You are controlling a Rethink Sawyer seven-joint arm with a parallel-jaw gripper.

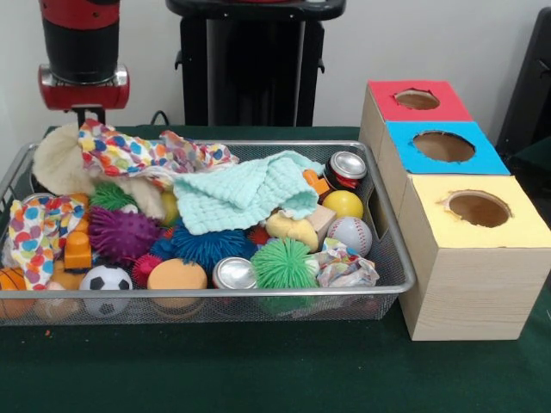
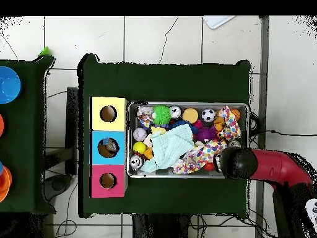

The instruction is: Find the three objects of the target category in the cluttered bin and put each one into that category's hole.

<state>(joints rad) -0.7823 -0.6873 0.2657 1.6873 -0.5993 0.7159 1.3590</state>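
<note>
Hovering over the far corner of the cluttered bin (image 1: 379, 163), the red and black arm (image 1: 82, 52) is hanging above the dotted paper wads (image 1: 129, 151). The gripper itself is not showing in either view, hidden behind the clutter in front and under the arm (image 2: 238, 162) from overhead, so I cannot tell whether it is just pressed together or pinching anything.

Target items, the clear crinkly plastic containers: not showing anywhere right now. Likely they are lying buried, since the mint knitted cloth (image 1: 245, 194) is draping across the bin's middle and the paper wads are covering that far corner. One crumpled wad near the front rim (image 1: 344, 267) is looking papery with colour dots, not plastic.

The blue-topped box (image 1: 443, 148) is sitting between the red-topped box (image 1: 417, 101) and the yellow-topped box (image 1: 478, 211), all three touching in a row just beside the bin's short end, so drops are needing only a short carry. Its hole (image 1: 443, 145) is facing up; in the overhead view something seems to be lying inside it (image 2: 108, 147), hard to say what.

Judging by position, the arm is starting a search: digging under the paper at that corner seems the next need. Risk: soft covers are dragging along.
</note>
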